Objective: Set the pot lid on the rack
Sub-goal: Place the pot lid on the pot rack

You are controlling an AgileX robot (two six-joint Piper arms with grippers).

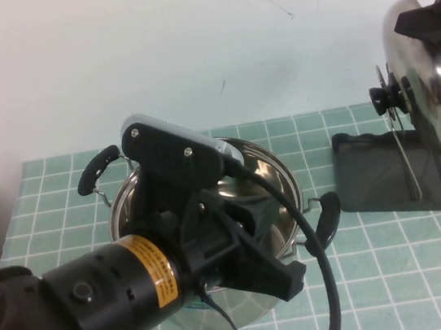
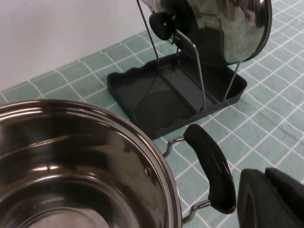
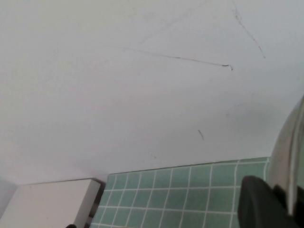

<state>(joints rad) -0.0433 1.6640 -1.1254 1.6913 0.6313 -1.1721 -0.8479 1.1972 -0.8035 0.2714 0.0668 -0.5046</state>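
Pot lid (image 1: 431,86): held on edge just above the rack (image 1: 379,180) tray, upright between its wire loops (image 2: 195,71); black knob (image 1: 382,98) faces the pot.
Rack: dark grey tray on the green tiled table (image 1: 400,271), at the robot's right, just beside the pot's right handle (image 2: 211,166).
Right gripper (image 1: 435,24): at the lid's upper rim, fingers pinching the rim.
Left gripper (image 1: 289,274): low over the open steel pot (image 1: 211,215), near its right rim; fingers shut on nothing.
Pot: uncovered, apart from the rack.
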